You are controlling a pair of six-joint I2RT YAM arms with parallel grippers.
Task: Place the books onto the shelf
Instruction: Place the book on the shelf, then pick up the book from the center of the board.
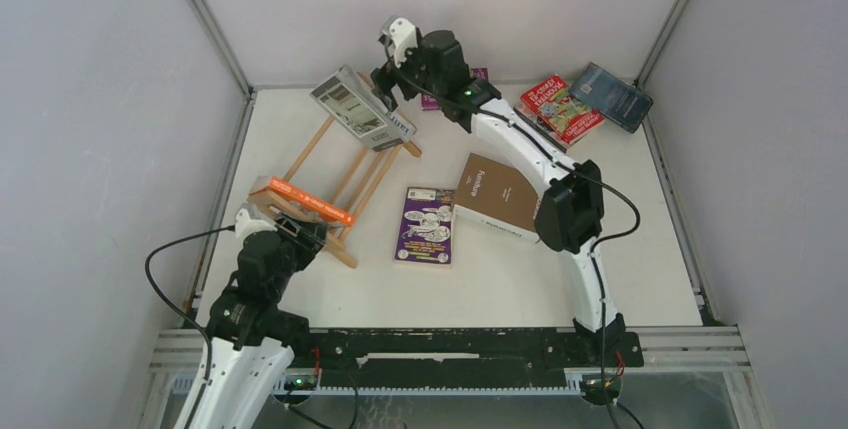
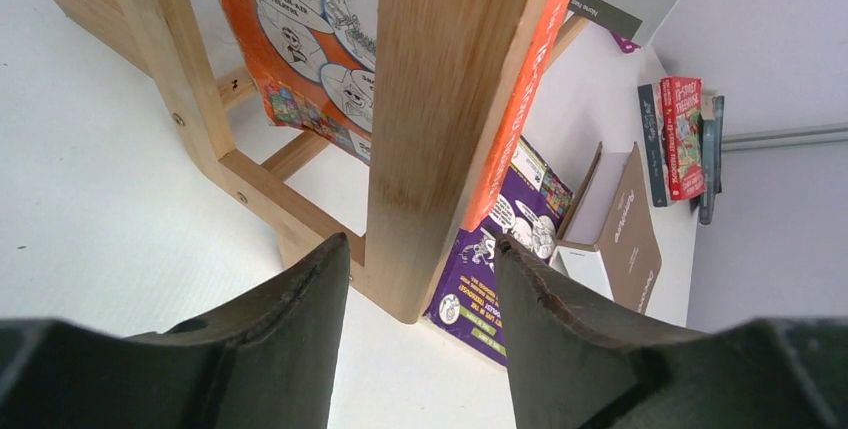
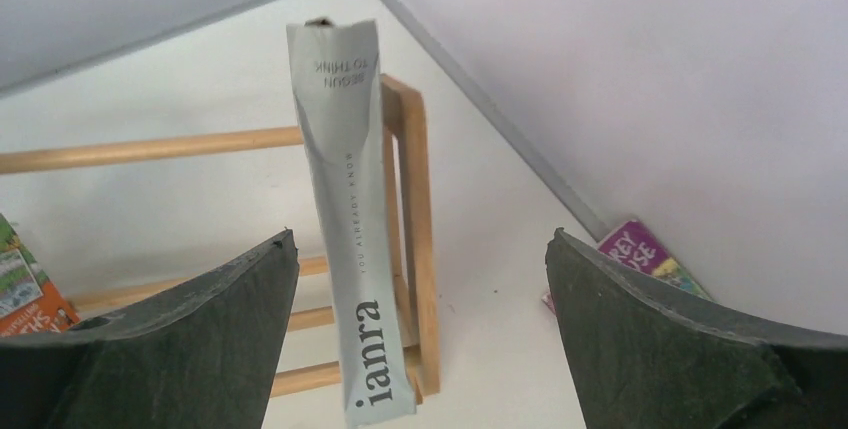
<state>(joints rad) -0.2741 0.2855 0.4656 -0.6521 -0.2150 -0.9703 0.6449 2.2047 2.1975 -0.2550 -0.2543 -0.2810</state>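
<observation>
The shelf [image 1: 345, 184] stands tilted at the table's left. A grey-white book [image 1: 358, 109] rests across its far end and an orange book [image 1: 305, 201] across its near end. My left gripper [image 1: 290, 234] is open, its jaws straddling the shelf's wooden end post [image 2: 450, 99] with a gap on each side; the orange book [image 2: 300, 39] is just behind the post. My right gripper [image 3: 420, 244] is wide open by the grey-white book's spine [image 3: 345, 199], touching nothing. A purple book [image 1: 427, 226] and a brown book [image 1: 500, 194] lie flat mid-table.
A red illustrated book [image 1: 560, 107] and a dark blue book [image 1: 613, 96] lie at the back right corner. Another purple book [image 3: 645, 254] lies by the back wall behind the right gripper. White walls enclose the table on three sides.
</observation>
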